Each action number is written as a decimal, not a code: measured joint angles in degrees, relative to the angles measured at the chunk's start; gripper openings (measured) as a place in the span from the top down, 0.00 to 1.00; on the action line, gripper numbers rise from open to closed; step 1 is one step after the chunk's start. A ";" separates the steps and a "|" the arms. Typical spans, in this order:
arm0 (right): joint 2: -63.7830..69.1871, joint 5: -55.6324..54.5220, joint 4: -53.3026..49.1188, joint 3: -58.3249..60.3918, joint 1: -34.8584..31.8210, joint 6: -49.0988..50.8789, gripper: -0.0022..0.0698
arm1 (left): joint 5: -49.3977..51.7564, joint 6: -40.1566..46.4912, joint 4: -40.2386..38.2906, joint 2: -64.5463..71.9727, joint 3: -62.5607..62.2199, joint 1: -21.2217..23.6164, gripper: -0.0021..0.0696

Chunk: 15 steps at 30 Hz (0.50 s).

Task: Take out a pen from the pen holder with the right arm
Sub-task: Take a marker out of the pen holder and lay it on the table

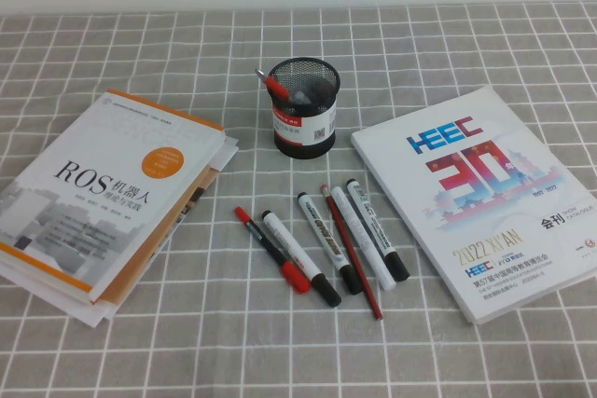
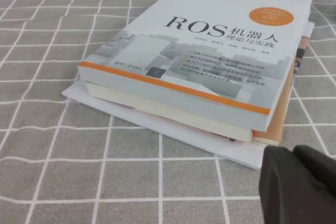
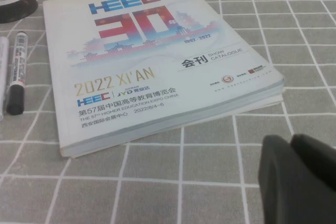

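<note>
Red pen (image 1: 272, 87) stands tilted inside the black mesh pen holder (image 1: 304, 130), between the books. Right gripper (image 3: 292, 148) closed, holding nothing, low beside the catalogue (image 3: 157, 61). Left gripper (image 2: 293, 156) closed, empty, beside the book stack (image 2: 210, 61)

The left gripper (image 2: 294, 156) and the right gripper (image 3: 290, 142) each show two blunt, rounded, matte black fingers (image 2: 315, 192).

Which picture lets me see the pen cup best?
The high view: the whole black mesh pen holder shows, with a red pen inside. The right wrist view catches only its bottom edge, beyond the shut right gripper. The left wrist view shows just a dark sliver of it, plus books and the left gripper.
</note>
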 joint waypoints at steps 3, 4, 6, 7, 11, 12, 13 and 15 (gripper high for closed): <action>0.00 0.00 0.00 0.00 0.00 0.00 0.99 | 0.00 0.00 0.00 0.00 0.00 0.00 0.98; 0.00 0.00 0.00 0.00 0.00 0.00 0.99 | 0.00 0.00 0.00 0.00 0.00 0.00 0.98; 0.00 0.00 0.00 0.00 0.00 0.00 0.99 | 0.00 0.00 0.00 0.00 0.00 0.00 0.98; 0.00 0.00 0.00 0.00 0.00 0.00 0.99 | 0.00 0.00 0.00 0.00 0.00 0.00 0.98; 0.00 0.00 0.42 0.00 0.00 0.00 0.99 | 0.00 0.00 0.00 0.00 0.00 0.00 0.98; 0.00 0.00 0.86 0.00 0.00 0.00 0.99 | 0.00 0.00 0.00 0.00 0.00 0.00 0.98; 0.00 0.00 1.87 0.00 0.00 0.00 0.99 | 0.00 0.00 0.00 0.00 0.00 0.00 0.98; 0.00 -0.17 4.83 0.00 0.00 0.00 0.99 | 0.00 0.00 0.00 0.00 0.00 0.00 0.98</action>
